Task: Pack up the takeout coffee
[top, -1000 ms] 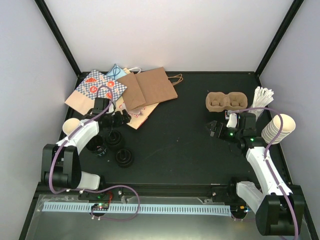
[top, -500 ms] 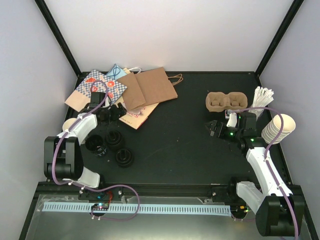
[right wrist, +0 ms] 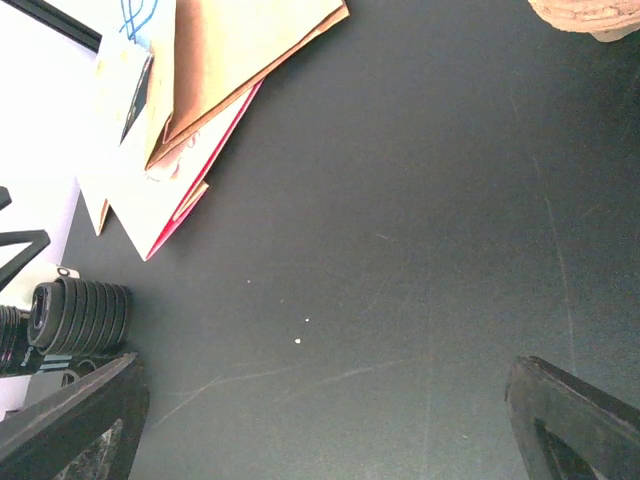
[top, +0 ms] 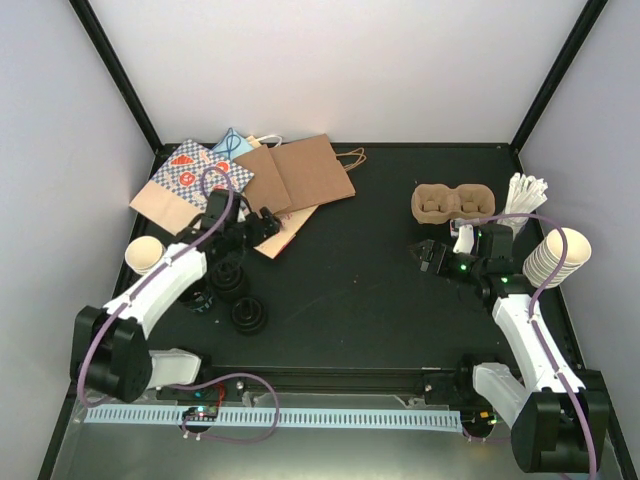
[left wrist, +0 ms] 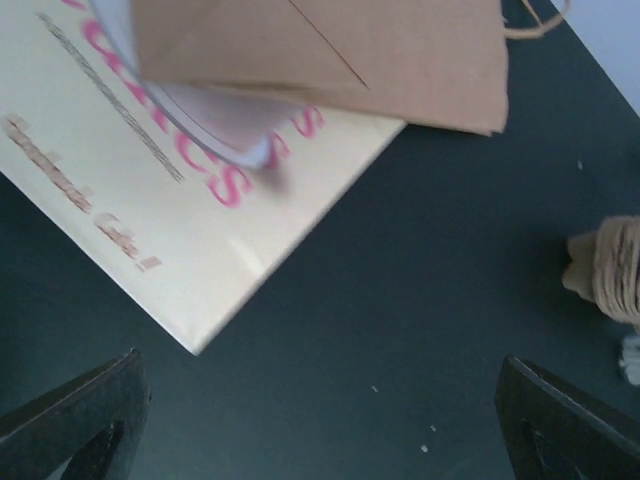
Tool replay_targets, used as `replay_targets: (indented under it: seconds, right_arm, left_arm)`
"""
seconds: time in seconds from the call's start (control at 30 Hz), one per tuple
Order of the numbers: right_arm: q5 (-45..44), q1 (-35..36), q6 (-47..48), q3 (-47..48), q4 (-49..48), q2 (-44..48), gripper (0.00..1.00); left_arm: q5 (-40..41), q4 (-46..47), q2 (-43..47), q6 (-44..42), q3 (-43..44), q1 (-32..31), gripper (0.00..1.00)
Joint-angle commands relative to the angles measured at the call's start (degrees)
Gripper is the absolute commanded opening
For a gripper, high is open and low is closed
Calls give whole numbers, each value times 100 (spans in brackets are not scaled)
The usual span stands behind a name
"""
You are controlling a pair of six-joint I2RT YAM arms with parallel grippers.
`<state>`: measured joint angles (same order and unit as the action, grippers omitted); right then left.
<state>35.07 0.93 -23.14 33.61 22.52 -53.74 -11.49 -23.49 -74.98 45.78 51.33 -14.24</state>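
In my left wrist view the pink lettering on the cream bag (left wrist: 150,200) is partly hidden. The brown bag (left wrist: 380,50) runs off the top edge and the carrier (left wrist: 608,268) off the right. Of the left gripper (left wrist: 320,360) I see only the finger tips, at the bottom corners; same for the right gripper (right wrist: 320,370). From above, the left arm (top: 170,275) hides part of the lid stacks (top: 248,315). In the right wrist view, whatever lies left of one lid stack (right wrist: 80,315) is cut by the edge; I cannot name it.

Paper bags (top: 295,178) lying overlapped at counter's (top: 370,290) far-left; pulp carrier (top: 453,203) sitting far-right, lidless cup stack (top: 555,258) leaning nr right edge.
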Motion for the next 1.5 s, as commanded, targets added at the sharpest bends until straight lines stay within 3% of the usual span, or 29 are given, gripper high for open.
replay_targets:
  seconds: [0.0, 0.23, 0.4, 1.47]
  right_arm:
    - [97, 14, -32, 32, -128, 44, 100]
    - [80, 21, -33, 8, -95, 128, 100]
    - [75, 15, -5, 10, -22, 199, 100]
    - [53, 17, 33, 41, 85, 337, 100]
  left_arm:
    - [737, -106, 416, 1137, -82, -731, 97]
    - [1112, -311, 580, 2757, -367, -1252, 97]
    - [1523, -373, 549, 3409, -510, -1467, 96]
    - [1904, 203, -992, 3627, -440, -1466, 96]
